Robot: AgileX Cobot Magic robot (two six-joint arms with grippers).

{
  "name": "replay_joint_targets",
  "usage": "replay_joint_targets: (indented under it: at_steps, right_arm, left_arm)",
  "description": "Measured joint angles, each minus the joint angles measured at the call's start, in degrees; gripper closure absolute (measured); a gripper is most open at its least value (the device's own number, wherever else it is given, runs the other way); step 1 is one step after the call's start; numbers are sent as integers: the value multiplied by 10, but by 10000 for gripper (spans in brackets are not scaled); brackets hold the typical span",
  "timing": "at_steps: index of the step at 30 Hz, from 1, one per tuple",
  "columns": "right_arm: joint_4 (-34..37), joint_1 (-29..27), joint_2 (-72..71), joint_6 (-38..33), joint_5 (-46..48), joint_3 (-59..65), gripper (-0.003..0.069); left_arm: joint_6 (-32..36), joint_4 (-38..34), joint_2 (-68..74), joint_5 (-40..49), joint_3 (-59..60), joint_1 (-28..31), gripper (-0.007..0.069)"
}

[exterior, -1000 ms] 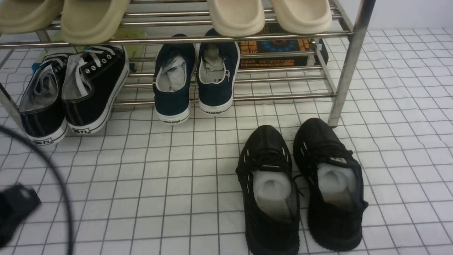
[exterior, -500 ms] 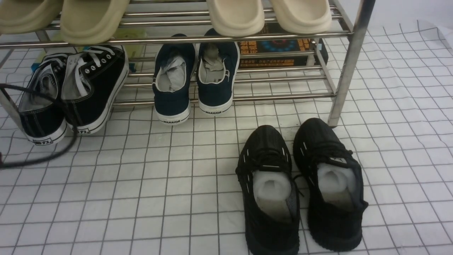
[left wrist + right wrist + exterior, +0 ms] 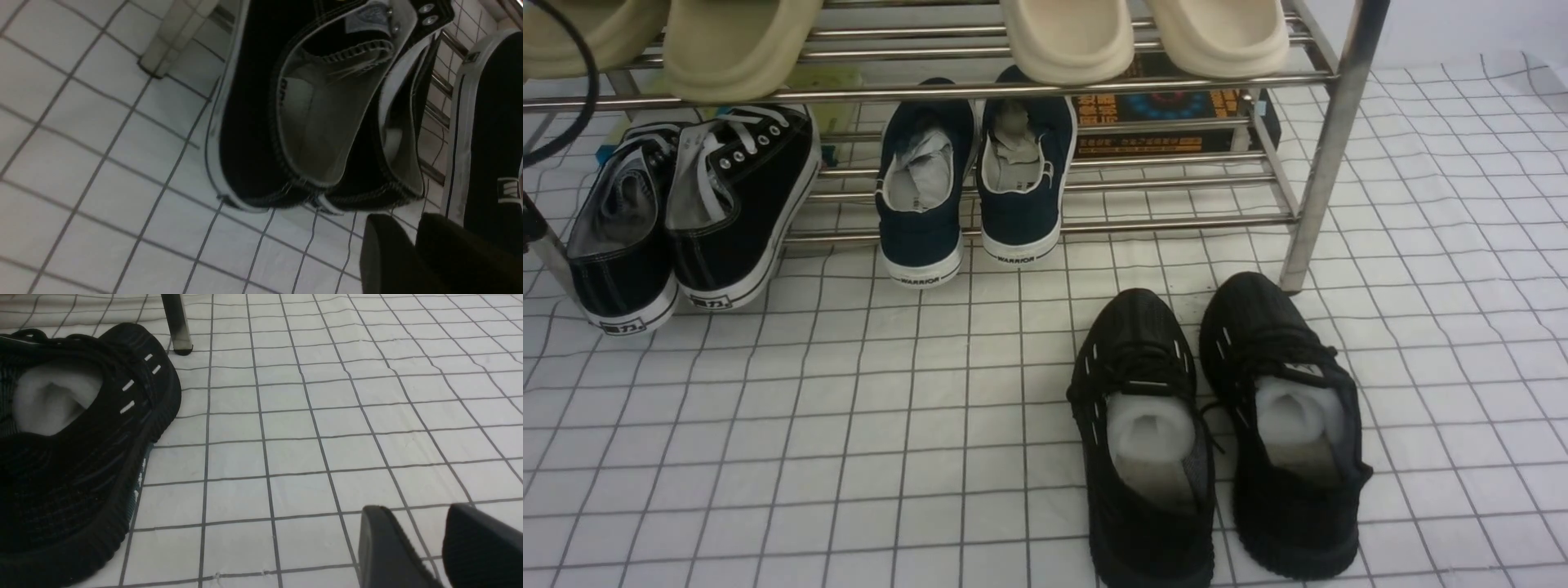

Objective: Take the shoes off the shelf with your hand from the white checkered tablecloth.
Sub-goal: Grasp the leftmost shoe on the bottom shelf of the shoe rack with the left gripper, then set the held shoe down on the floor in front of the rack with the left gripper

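Though two black lace-up shoes (image 3: 686,212) lean on the shelf (image 3: 1327,147), heels on the tablecloth (image 3: 849,425), the left gripper (image 3: 408,232) beside them is cut off and its gap unreadable; the right gripper (image 3: 416,516) shows two fingers apart.

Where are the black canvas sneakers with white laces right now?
Front view: the black canvas sneakers lean on the chrome rack at its left end, beside the navy slip-on pair.

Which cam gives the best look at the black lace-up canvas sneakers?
Front view: both shoes show nearly whole, side by side at the left end of the shelf. Left wrist view is a close-up of one heel opening plus a slice of the other. Right wrist view shows neither, only a black knit sneaker.
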Motion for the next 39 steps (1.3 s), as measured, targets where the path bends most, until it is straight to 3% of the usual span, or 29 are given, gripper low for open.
replay_joint_targets:
  at_steps: [7, 15, 20, 21, 22, 24, 27, 39]
  right_arm:
    - [-1, 0, 0, 0, 0, 0, 420]
    - [-1, 0, 0, 0, 0, 0, 420]
    - [-1, 0, 0, 0, 0, 0, 420]
    - [-1, 0, 0, 0, 0, 0, 420]
    - [-1, 0, 0, 0, 0, 0, 420]
    - [-1, 0, 0, 0, 0, 0, 420]
    - [-1, 0, 0, 0, 0, 0, 420]
    - [-1, 0, 0, 0, 0, 0, 420]
  left_arm:
    - [0, -1, 86, -58, -54, -6, 252]
    - [60, -13, 155, -85, -57, -41, 233]
    - [75, -14, 173, -114, -59, -56, 300]
    - [76, -10, 177, -121, -60, -58, 367]
    - [77, -9, 177, -122, -60, -58, 375]
    - [77, 9, 178, -126, -60, -58, 524]
    - [77, 25, 178, -124, -61, -58, 603]
    - [74, 82, 137, -86, -62, -59, 614]
